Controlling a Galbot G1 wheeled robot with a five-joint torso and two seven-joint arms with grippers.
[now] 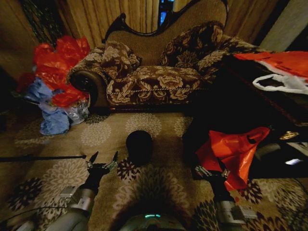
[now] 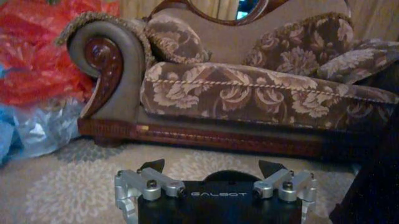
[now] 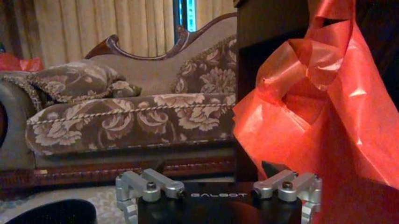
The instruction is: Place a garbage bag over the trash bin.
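— Two grippers were low over the floral carpet point(image 1: 57, 178), weren't they? What lay furthest left?

— Furthest left was a heap of crumpled red and blue plastic bags point(image 1: 55, 82), against the scrolled arm of the brown floral sofa point(image 1: 154, 79). Nearer the robot, the left gripper point(image 1: 102, 160) hovered above the carpet with its fingers spread wide and nothing between them.

— And the bin?

— The small round black trash bin point(image 1: 139, 146) stood on the carpet just right of that gripper, between the two arms and in front of the sofa, uncovered.

— Where was the bag?

— The glossy, crinkly orange-red garbage bag point(image 1: 233, 151) hung right of the bin, against dark furniture point(image 1: 226, 103). The right gripper point(image 1: 211, 172) was at its lower edge; its fingers weren't pinching the plastic. In the right wrist view the garbage bag point(image 3: 324, 107) rose beside one finger.
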